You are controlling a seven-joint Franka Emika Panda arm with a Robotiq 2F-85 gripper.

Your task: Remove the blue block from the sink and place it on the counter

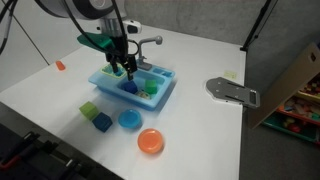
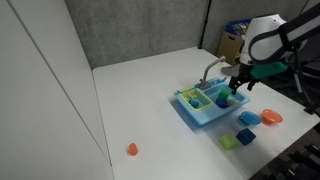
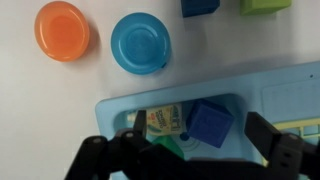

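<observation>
Between the wide-spread jaws of the tool (image 3: pixel 197 130), the blue block (image 3: pixel 210 122) sits in the sink (image 3: pixel 112 108).

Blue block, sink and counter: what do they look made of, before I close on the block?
The blue block is dark navy with dull, glare-free faces and softened edges; it could be foam or painted wood, and the look leaves that open. The sink is light blue with smooth moulded walls and rounded corners, so it is probably plastic. The counter is plain white, flat and even, possibly laminate.

No readable text anywhere, printed yellow packet (image 3: pixel 163 122) in the sink (image 3: pixel 285 95), lettering too blurred
</observation>
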